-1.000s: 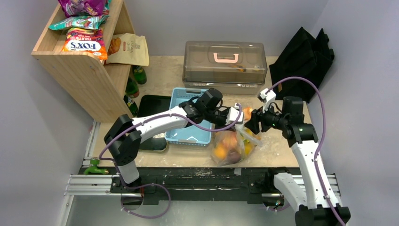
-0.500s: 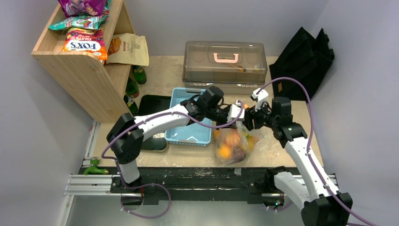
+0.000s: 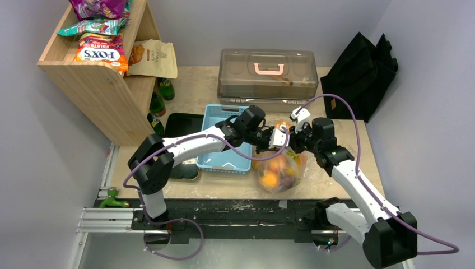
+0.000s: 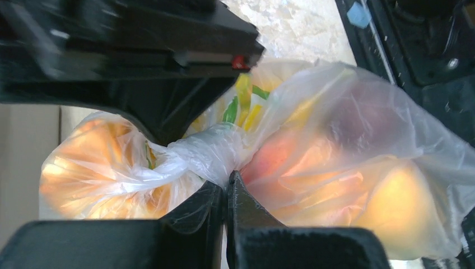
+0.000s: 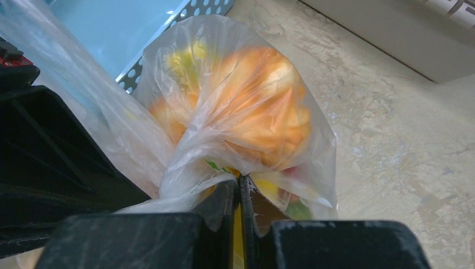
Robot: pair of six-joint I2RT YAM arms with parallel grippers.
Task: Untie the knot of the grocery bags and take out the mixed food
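The clear grocery bag (image 3: 278,170) lies on the table near its front edge, with the mixed food (image 3: 269,178) showing orange and yellow through the plastic. Its knot (image 4: 210,151) is a whitish twisted neck on top. My left gripper (image 3: 276,137) reaches in from the left; in the left wrist view its jaws (image 4: 227,178) are shut on the knot. My right gripper (image 3: 292,140) faces it from the right, jaws (image 5: 240,180) shut on bag plastic beside the knot (image 5: 187,178). An orange-coloured fruit (image 5: 255,117) bulges behind it.
A blue perforated basket (image 3: 215,120) stands just left of the bag, and a black tray (image 3: 180,124) lies beyond it. A clear lidded box (image 3: 268,73) is at the back, a black fabric bag (image 3: 361,70) at back right, and a wooden shelf (image 3: 103,84) with snack packs at left.
My right arm has swung left to the bag's neck and its gripper has gone from open to shut on the plastic. The left gripper has kept its hold, shifting slightly.
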